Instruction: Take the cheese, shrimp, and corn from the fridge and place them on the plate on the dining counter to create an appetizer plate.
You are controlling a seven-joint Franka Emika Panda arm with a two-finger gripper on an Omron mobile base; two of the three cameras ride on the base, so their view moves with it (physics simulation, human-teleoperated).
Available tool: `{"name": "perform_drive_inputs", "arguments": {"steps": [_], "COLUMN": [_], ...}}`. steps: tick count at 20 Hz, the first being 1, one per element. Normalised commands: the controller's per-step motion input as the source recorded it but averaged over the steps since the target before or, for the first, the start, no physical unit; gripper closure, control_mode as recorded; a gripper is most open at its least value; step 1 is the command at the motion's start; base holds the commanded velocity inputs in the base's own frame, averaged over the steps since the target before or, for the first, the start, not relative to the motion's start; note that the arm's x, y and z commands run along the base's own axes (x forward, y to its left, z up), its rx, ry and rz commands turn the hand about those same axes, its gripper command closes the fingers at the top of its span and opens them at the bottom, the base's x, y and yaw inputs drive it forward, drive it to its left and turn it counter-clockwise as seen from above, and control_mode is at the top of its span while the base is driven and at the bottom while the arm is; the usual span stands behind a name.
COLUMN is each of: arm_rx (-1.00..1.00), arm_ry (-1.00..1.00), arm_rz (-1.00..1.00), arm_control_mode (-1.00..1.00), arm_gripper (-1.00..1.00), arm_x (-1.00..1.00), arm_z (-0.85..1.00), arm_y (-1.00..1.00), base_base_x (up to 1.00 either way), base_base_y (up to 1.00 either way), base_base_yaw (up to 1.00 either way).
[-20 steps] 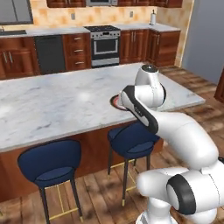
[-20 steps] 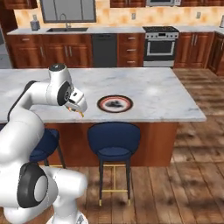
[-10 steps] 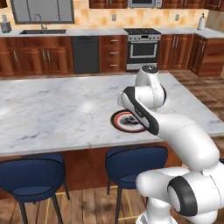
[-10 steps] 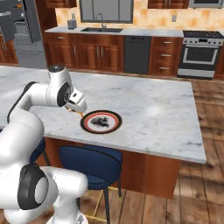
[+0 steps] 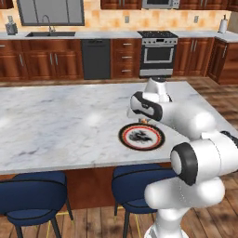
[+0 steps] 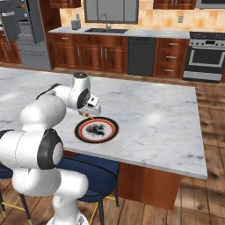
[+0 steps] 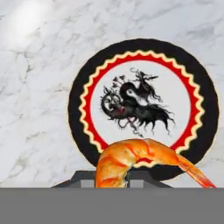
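Wood cabinets, a sink, a dishwasher and a stove line the far wall, and in front of them the marble tabletop [image 5: 60, 125] of the dining island carries one round plate [image 5: 142, 136] with a black-and-red rim near its front edge. Above the plate's far rim hangs the end effector [image 6: 89, 115], pinching the orange shrimp [image 7: 140, 159], which curls over the plate's near rim in the hand view. At the far left of the right base view stands the grey fridge [image 6: 24, 33].
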Motion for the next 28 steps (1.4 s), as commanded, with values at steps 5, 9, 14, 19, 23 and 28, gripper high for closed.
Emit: {"name": "perform_drive_inputs", "arguments": {"steps": [5, 9, 14, 19, 23, 28], "arm_rx": [-0.01, -0.04, -0.07, -0.08, -0.07, -0.03], "arm_ry": [0.17, 0.07, 0.00, 0.00, 0.00, -0.04], "arm_rz": [0.18, 0.11, 0.07, 0.05, 0.04, 0.03], "arm_control_mode": [-1.00, -1.00, -1.00, -1.00, -1.00, -1.00], "arm_gripper": [1.00, 1.00, 1.00, 1.00, 1.00, -1.00], "arm_x": [1.00, 0.97, 0.79, 0.27, 0.22, -0.19], "arm_z": [-0.78, -0.54, -0.54, -0.50, -0.43, -0.02], "arm_y": [-0.12, 0.00, 0.00, 0.00, 0.00, 0.00], "base_base_x": [0.00, 0.00, 0.00, 0.00, 0.00, 0.00], "base_base_y": [0.00, 0.00, 0.00, 0.00, 0.00, 0.00], "base_base_yaw": [0.00, 0.00, 0.00, 0.00, 0.00, 0.00]}}
